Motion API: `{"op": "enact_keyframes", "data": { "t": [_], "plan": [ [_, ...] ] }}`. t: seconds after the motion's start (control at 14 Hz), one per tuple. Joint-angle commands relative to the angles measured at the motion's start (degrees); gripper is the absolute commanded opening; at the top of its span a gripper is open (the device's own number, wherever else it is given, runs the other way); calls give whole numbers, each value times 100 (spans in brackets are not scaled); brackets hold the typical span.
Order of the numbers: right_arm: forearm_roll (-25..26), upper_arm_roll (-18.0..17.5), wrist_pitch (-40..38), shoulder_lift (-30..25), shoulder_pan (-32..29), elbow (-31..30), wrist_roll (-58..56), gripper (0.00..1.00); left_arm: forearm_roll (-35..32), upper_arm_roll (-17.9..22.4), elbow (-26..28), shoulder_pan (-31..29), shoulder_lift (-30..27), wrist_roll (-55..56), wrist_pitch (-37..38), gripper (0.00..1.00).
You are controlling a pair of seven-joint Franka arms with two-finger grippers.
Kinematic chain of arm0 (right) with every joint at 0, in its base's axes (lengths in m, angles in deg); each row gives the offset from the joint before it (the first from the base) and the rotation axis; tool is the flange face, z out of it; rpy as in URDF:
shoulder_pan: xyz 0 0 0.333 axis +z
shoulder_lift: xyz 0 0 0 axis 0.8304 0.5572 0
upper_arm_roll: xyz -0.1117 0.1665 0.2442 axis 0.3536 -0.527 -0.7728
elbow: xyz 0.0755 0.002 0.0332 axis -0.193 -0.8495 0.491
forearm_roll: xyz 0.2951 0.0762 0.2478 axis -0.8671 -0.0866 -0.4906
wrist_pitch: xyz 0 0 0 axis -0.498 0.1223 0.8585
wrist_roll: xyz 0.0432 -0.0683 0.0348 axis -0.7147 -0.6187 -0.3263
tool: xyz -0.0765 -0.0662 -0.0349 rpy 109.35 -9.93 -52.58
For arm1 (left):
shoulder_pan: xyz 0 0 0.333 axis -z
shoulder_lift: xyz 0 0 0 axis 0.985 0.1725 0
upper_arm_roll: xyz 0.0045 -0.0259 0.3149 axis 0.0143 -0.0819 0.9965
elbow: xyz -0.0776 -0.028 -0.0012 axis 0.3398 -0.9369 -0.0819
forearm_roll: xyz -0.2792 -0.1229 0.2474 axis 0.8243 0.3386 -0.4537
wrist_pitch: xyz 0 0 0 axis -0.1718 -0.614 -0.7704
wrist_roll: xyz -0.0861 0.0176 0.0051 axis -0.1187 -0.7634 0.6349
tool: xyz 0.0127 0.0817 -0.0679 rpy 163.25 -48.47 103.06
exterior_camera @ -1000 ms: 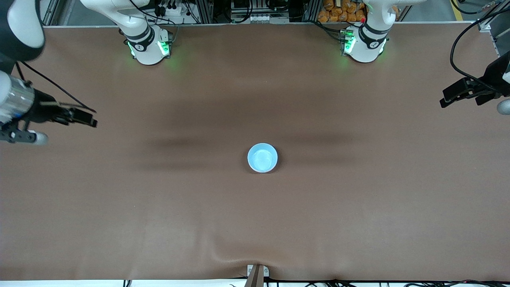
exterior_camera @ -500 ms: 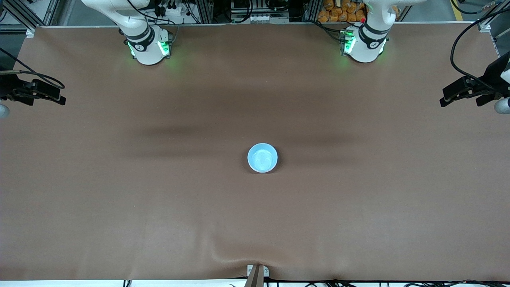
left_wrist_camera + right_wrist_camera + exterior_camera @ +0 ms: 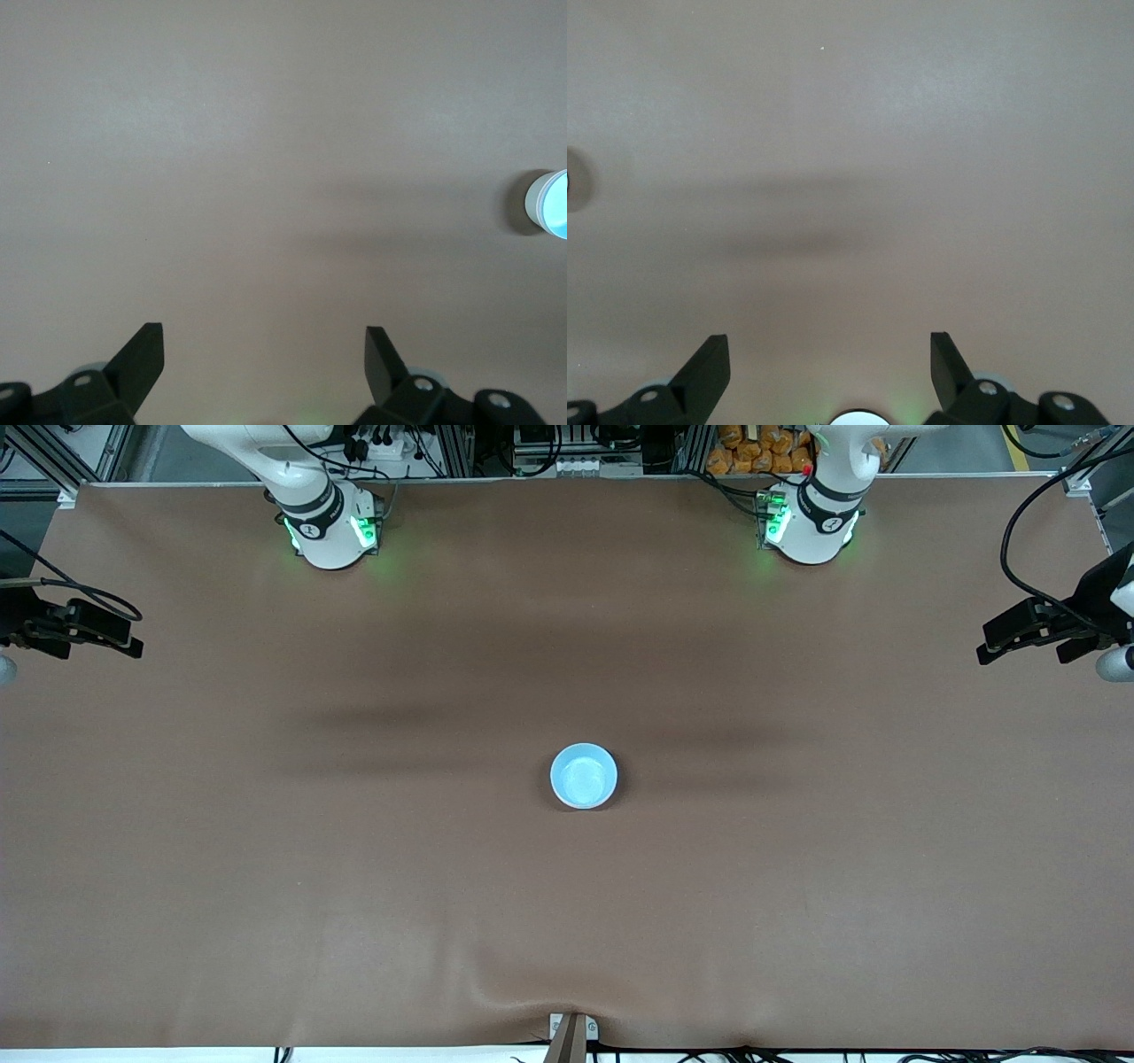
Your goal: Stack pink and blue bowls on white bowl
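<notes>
Left pincer is hanging wide apart, holding nothing, up over the table's edge at the left arm's end, at about three o'clock in the front view. Right pincer is doing the same: fingers spread wide, holding nothing, over the table's edge at the right arm's end, at about nine o'clock. Both arms are looking parked, well apart from the work.

Moving outward, the blue bowl is sitting upright near the middle of the table, alone on the brown cover. From the left wrist view a pale wall is showing beneath its blue inside, so it is looking like the top of a stack, though I cannot tell the pink and white bowls apart under it.

Judging by that, the stacking is reading as finished, or very nearly. The next move is calling for little more than both arms waiting clear; if a bowl is in fact missing, it is not in view.
</notes>
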Motion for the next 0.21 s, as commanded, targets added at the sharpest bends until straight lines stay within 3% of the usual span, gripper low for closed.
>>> {"op": "enact_keyframes", "data": {
  "t": [0.0, 0.14],
  "plan": [
    [133, -72, -36, 31, -78, 124, -69, 100, 35, -25, -35, -48, 2, -91, 60, 100],
    [133, -72, -18, 40, -78, 116, -60, 100, 35, -25, -26, -30, 2, -64, 95, 100]
  ]
}}
